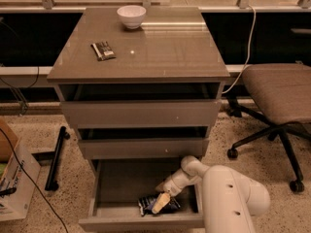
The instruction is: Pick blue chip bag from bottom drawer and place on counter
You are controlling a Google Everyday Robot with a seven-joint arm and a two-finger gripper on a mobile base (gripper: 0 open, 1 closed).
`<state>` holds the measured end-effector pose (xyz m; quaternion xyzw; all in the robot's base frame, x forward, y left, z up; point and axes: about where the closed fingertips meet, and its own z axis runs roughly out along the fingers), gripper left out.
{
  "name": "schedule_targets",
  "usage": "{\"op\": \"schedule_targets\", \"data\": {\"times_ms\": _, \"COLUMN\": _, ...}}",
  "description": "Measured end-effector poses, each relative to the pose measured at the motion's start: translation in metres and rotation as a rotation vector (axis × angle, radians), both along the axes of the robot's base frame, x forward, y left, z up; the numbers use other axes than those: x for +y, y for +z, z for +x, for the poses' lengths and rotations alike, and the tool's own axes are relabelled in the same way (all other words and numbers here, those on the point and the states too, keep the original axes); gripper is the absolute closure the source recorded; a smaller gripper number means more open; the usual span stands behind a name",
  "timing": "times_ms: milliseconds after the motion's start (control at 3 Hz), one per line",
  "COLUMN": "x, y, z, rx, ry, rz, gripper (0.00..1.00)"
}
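One blue chip bag (pixel 146 204) lies at front of bottom drawer (pixel 125 182), right of centre; drawer pulled out; one gripper (pixel 160 205) down inside drawer, tip on bag, tan end overlapping it; whether jaws are clamped on bag or just resting: cannot tell; one white arm (pixel 228 198) reaches in from right; three drawers in cabinet, upper two slightly open; desk (pixel 167 50) carries one white bowl (pixel 131 16) at back, one dark striped packet (pixel 103 50) left; one office chair (pixel 279 91) at right.
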<state>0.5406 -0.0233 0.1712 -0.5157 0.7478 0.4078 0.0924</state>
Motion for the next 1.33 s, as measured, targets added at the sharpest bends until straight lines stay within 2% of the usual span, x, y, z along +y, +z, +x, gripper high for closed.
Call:
{"op": "schedule_targets", "data": {"times_ms": 667, "x": 0.012, "y": -0.012, "z": -0.001, "rx": 0.032, "ry": 0.047, "rz": -0.015, "gripper": 0.65}}
{"op": "schedule_targets", "data": {"times_ms": 1000, "x": 0.009, "y": -0.001, "z": 0.003, "rx": 0.011, "ry": 0.053, "rz": -0.034, "gripper": 0.89}}
{"op": "schedule_targets", "data": {"times_ms": 1333, "x": -0.016, "y": 0.061, "z": 0.025, "rx": -0.101, "ry": -0.044, "rz": -0.070, "gripper": 1.00}}
